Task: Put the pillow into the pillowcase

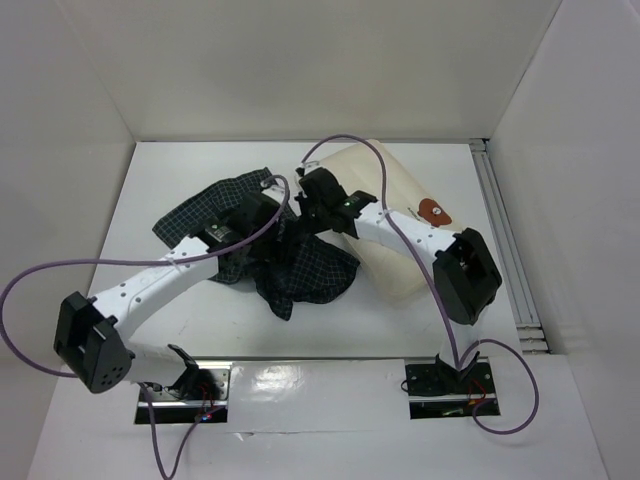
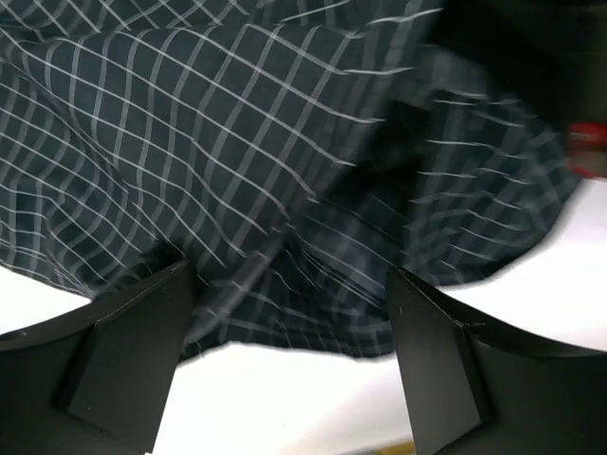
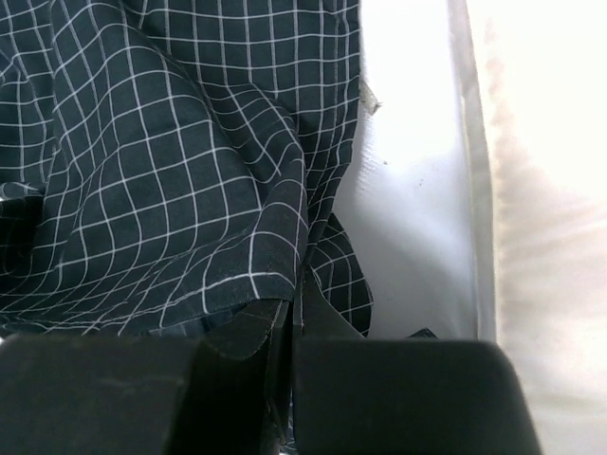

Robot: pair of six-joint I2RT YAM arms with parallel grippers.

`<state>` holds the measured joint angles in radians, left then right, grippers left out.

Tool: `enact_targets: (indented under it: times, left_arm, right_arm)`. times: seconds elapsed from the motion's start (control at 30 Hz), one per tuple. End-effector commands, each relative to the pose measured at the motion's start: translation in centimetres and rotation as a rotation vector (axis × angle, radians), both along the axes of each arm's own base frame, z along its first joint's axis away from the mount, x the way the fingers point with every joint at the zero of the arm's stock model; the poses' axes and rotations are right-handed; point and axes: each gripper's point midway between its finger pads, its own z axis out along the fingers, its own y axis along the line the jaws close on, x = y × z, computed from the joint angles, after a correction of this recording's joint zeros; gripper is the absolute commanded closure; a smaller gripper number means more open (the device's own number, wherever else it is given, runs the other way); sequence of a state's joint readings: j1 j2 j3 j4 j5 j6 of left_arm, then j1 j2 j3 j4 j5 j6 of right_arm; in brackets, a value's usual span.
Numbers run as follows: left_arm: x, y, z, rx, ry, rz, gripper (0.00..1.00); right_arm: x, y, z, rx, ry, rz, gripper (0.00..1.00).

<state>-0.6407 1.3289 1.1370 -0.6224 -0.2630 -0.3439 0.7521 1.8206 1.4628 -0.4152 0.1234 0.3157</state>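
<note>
Left gripper (image 2: 286, 284): jaws wide apart, holding nothing; the pillowcase (image 1: 300, 270) lies crumpled just ahead of them. Right gripper (image 3: 292, 311): jaws closed, pinching a pillowcase fold; the pillow (image 1: 400, 275) lies just to their right. Cloth looks thin, limp and light, so take it by the hem. Pillow looks plump and squashy.

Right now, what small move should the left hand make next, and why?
Probably ease the left hand forward and close it on the pillowcase edge. It stands open with the checked fabric just ahead, while the right hand looks shut on another part of the hem. A second grip could help spread the opening; the pillow lies outside.
</note>
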Motion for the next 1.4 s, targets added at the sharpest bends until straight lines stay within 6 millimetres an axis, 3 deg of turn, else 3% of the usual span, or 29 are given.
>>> enact_targets:
  times: [0.0, 0.1, 0.23, 0.3, 0.33, 0.37, 0.4, 0.43, 0.47, 0.53, 0.57, 0.6, 0.63, 0.67, 0.7, 0.73, 0.77, 0.87, 0.9, 1.0, 1.03, 1.13, 1.27, 1.37]
  left_arm:
    - [2.5, 0.7, -0.5, 0.090, -0.100, 0.016, 0.06]
    - [3.7, 1.2, -1.3, 0.138, -0.118, 0.059, 0.06]
    - [4.8, 0.3, -1.8, 0.151, -0.109, 0.037, 0.06]
    - [5.3, -0.2, -2.3, 0.156, -0.100, 0.023, 0.15]
    - [5.8, -0.3, -2.9, 0.159, -0.082, 0.025, 0.27]
    - [5.8, -0.4, -3.1, 0.167, -0.071, 0.024, 0.46]
    - [5.8, -0.5, -2.8, 0.152, -0.067, 0.042, 0.94]
    - [6.3, -0.3, -2.0, 0.135, -0.074, 0.067, 1.00]
    - [6.3, 0.4, -2.0, 0.125, -0.057, 0.105, 1.00]
    - [6.7, 0.4, 0.3, 0.069, -0.087, 0.122, 1.00]
    - [6.8, 1.0, 1.0, 0.041, -0.080, 0.137, 1.00]
    - [6.8, 1.1, 2.0, 0.006, -0.078, 0.143, 1.00]
    - [7.4, 0.9, 3.4, -0.049, -0.076, 0.133, 1.00]
    - [7.4, 1.0, 4.1, -0.072, -0.067, 0.135, 1.00]
    - [7.4, 1.1, 4.9, -0.093, -0.064, 0.150, 1.00]
    - [7.3, 1.2, 4.3, -0.070, -0.027, 0.151, 1.00]
    - [7.9, 1.4, 5.3, -0.084, -0.037, 0.173, 1.00]
    - [8.6, 1.4, 5.0, -0.071, -0.005, 0.191, 1.00]
    - [9.0, 1.7, 5.1, -0.078, -0.005, 0.210, 1.00]
    - [9.2, 1.9, 4.8, -0.081, 0.018, 0.225, 1.00]
    - [9.2, 1.7, 4.7, -0.083, 0.030, 0.218, 1.00]
    - [9.2, 1.6, 4.9, -0.089, 0.031, 0.225, 1.00]
    - [9.2, 2.8, 4.7, -0.055, 0.032, 0.260, 1.00]
    - [9.8, 5.2, 4.6, -0.042, 0.034, 0.323, 1.00]
  right_arm:
    - [-0.2, -0.6, 0.5, 0.016, 0.008, 0.030, 1.00]
    - [-0.3, -1.2, 0.2, 0.010, 0.015, 0.033, 1.00]
    - [-0.6, -2.1, -0.1, 0.011, 0.031, 0.037, 1.00]
    - [-0.5, -2.3, 0.0, 0.024, 0.030, 0.038, 1.00]
    - [-0.5, -2.8, -0.1, 0.029, 0.039, 0.035, 1.00]
    - [-0.3, -3.1, -0.1, 0.036, 0.044, 0.030, 1.00]
    - [-0.2, -3.6, -0.1, 0.035, 0.045, 0.021, 1.00]
    - [-0.1, -3.5, 0.0, 0.041, 0.038, 0.021, 1.00]
    - [0.2, -4.4, 0.1, 0.046, 0.042, 0.005, 1.00]
    - [0.2, -4.8, 0.3, 0.047, 0.038, 0.010, 1.00]
    - [0.6, -5.3, 0.8, 0.036, 0.031, 0.010, 0.90]
    - [0.1, -5.9, 0.8, 0.001, 0.055, 0.009, 0.66]
    - [0.8, -6.4, 2.2, -0.014, 0.021, -0.022, 0.33]
    - [1.0, -7.0, 3.1, -0.027, 0.001, -0.045, 0.13]
    - [1.0, -7.7, 3.4, -0.049, -0.012, -0.071, 0.00]
    - [1.7, -8.4, 4.4, -0.047, -0.039, -0.111, 0.00]
    - [2.3, -9.5, 5.1, -0.062, -0.061, -0.168, 0.00]
    - [4.3, -12.5, 4.2, -0.107, -0.041, -0.273, 0.00]
    - [5.7, -13.0, 2.8, -0.170, -0.037, -0.316, 0.00]
    - [7.3, -14.1, -1.6, -0.271, 0.048, -0.352, 0.00]
    - [8.5, -14.2, -4.1, -0.300, 0.086, -0.361, 0.00]
    - [9.9, -13.9, -7.3, -0.271, 0.140, -0.359, 0.00]
    - [9.7, -11.9, -5.9, -0.170, 0.133, -0.283, 0.02]
    - [7.2, -11.9, -2.4, -0.109, 0.094, -0.239, 0.02]
